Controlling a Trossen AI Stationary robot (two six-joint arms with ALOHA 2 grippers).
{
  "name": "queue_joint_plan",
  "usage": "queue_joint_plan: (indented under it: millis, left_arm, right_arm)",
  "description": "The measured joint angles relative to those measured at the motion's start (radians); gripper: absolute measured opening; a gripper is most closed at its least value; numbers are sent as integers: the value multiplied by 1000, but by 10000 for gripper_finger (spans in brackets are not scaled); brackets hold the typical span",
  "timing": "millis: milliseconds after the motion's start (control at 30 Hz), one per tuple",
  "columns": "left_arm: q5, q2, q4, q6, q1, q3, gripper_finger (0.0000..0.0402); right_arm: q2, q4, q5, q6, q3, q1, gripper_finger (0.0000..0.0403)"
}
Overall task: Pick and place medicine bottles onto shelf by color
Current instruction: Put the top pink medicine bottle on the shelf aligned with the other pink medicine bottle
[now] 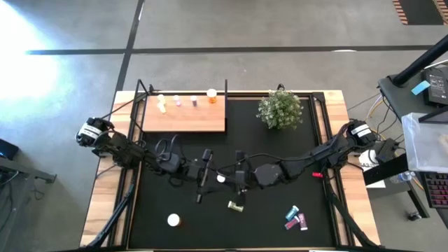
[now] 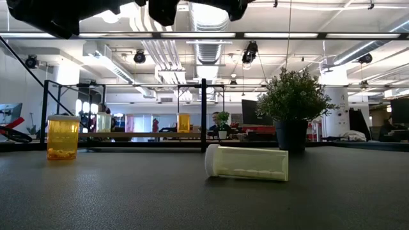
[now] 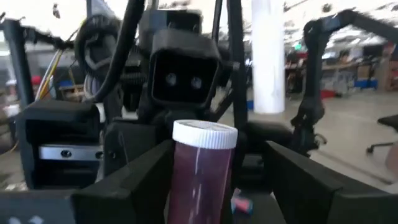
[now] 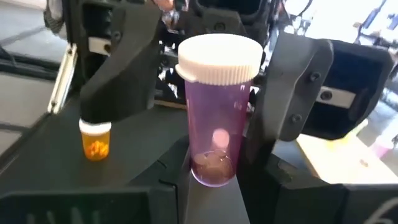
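Mid-mat, between both arms, a purple bottle (image 4: 214,118) sits clamped in the right gripper (image 4: 214,177) as the left gripper (image 3: 214,180) stands spread around it; a nudge from those open fingers might jar it loose.

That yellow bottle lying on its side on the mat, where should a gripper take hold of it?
Take the yellow bottle by mid-body, from straight above, fingers across its width: it lies flat, cap sideways, curved sides exposed.
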Motion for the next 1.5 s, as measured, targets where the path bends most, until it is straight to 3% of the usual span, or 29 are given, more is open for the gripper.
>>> queue_joint_plan:
  millis: [600,1200,1500]
  left_arm:
    - [-82,-1,-98,-1,-1,-2,231]
    - [-195,1,-244,-83,2,-3,231]
    - [-292,3,-297,-84,4,-4,231]
  right_arm:
    - [-1,-158,18,103,34,-3,105]
    - [-1,-589,9,306,144,-4,103]
    - [-2,-677,7,367,158,-5,103]
